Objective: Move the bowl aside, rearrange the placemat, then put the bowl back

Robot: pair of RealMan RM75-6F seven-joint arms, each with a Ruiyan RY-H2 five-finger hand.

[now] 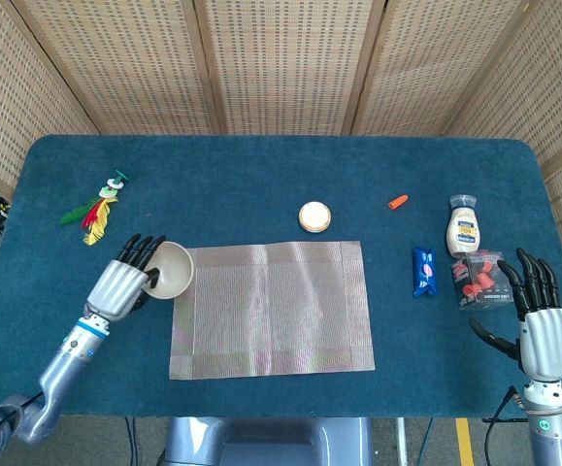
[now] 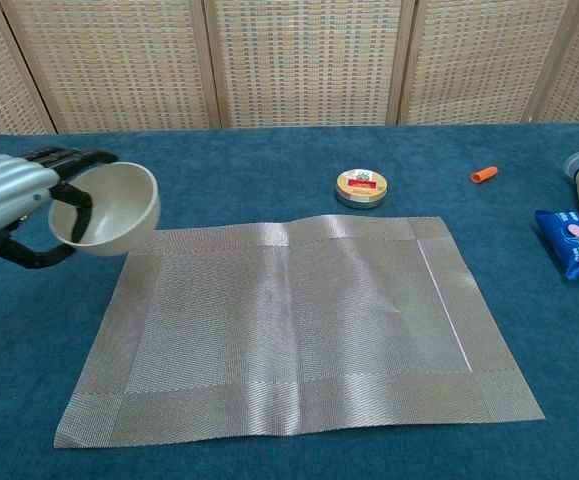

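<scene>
My left hand (image 1: 120, 282) (image 2: 14, 195) grips the cream bowl (image 1: 171, 270) (image 2: 109, 208) by its rim and holds it tilted in the air over the left edge of the placemat (image 1: 271, 307) (image 2: 294, 325). The grey woven placemat lies flat in the middle of the blue table. My right hand (image 1: 538, 320) hovers at the right front of the table, fingers spread, holding nothing; the chest view does not show it.
A round tin (image 1: 314, 216) (image 2: 361, 187) sits just behind the mat. An orange cap (image 1: 398, 202), a mayonnaise bottle (image 1: 463, 225), a blue packet (image 1: 423, 271) and a red-and-black pack (image 1: 479, 280) lie at the right. A feathered toy (image 1: 99, 209) lies at the far left.
</scene>
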